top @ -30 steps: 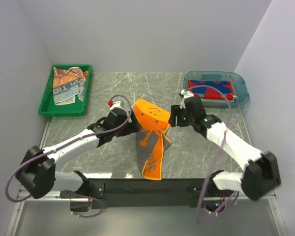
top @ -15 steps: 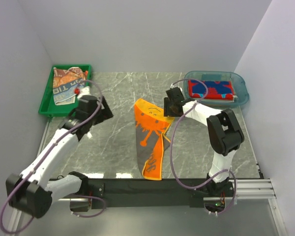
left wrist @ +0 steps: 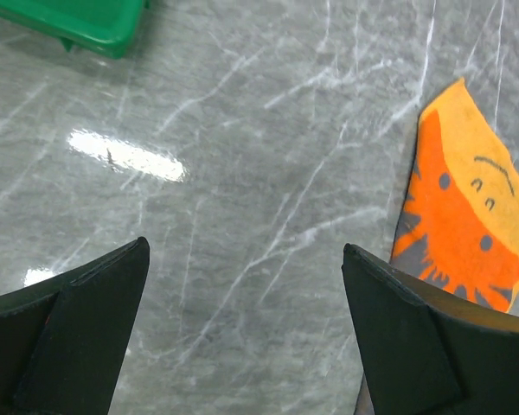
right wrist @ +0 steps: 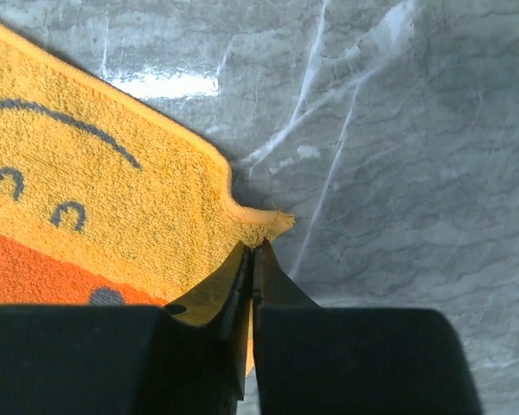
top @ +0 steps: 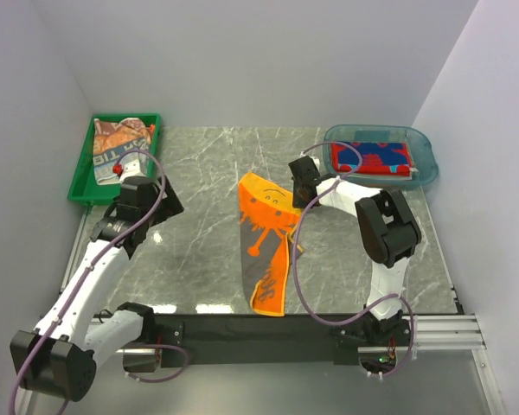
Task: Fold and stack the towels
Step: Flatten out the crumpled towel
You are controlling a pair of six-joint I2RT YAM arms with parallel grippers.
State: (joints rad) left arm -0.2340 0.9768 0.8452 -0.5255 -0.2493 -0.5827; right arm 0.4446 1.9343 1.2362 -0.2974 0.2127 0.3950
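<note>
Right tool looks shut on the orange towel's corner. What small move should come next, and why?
Probably lift the right tool slightly and check that the corner rises with it. Its jaws are shut on only the tip of the orange towel, while the left tool hangs open over the table, off the cloth.

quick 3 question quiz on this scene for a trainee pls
1. True or false: the right end effector is shut on the orange towel.
2. Fill in: the left end effector is ___, with nothing between its fingers.
3. Where is the red towel? A in the tub; B in the left end effector; C under the orange towel.
Key: 1 true; 2 open; 3 A.
</note>
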